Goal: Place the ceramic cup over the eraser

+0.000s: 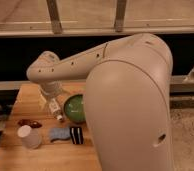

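The robot's big white arm (pixel 130 100) eats up the right half of the view, with a dark wall and metal rails (pixel 90 31) behind it. Under it is a wooden table (pixel 50 159), and there's speckled floor (pixel 187 135) off to the right. A green bowl (pixel 74 107) sits partly behind the arm. The gripper (pixel 47 99) hangs at the back left, right above a white tube (pixel 55 110); can't tell if it's clenched or released. The ceramic cup (pixel 29 136) is front left, and a blue-grey piece (pixel 59 133) lies between it and the eraser (pixel 76 135).

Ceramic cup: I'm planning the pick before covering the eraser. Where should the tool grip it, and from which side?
Probably from above, closing across the round side wall of the ceramic cup near its top. It is a handleless cylinder, apparently upright, standing apart from its neighbours. The tool hangs behind it, by the white tube. The eraser lies to the cup's right.
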You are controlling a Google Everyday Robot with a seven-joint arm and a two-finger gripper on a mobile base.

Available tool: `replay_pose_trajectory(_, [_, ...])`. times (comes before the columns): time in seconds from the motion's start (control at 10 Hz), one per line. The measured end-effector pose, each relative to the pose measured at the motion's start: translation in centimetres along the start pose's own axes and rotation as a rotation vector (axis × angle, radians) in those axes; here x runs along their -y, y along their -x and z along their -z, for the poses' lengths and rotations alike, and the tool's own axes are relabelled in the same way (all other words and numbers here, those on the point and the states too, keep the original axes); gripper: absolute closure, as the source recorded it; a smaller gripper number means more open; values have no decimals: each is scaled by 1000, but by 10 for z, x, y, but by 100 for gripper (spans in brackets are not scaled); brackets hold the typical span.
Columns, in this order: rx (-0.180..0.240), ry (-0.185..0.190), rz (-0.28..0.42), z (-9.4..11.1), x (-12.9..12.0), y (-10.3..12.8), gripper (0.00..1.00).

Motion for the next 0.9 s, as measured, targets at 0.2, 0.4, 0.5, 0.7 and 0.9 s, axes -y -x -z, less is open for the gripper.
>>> replay_pose_trajectory(0.2, [0, 3, 4, 0, -3, 1, 20])
replay_pose_trajectory(0.4, [-7, 11, 25, -4, -3, 0, 20])
replay_pose_trajectory(0.5, [-8, 21, 66, -6, -14, 2, 20])
replay_pose_trajectory(0.7, [-12, 45, 144, -9, -51, -1, 20])
replay_pose_trajectory(0.9, [-16, 81, 215, -13, -99, -8, 20])
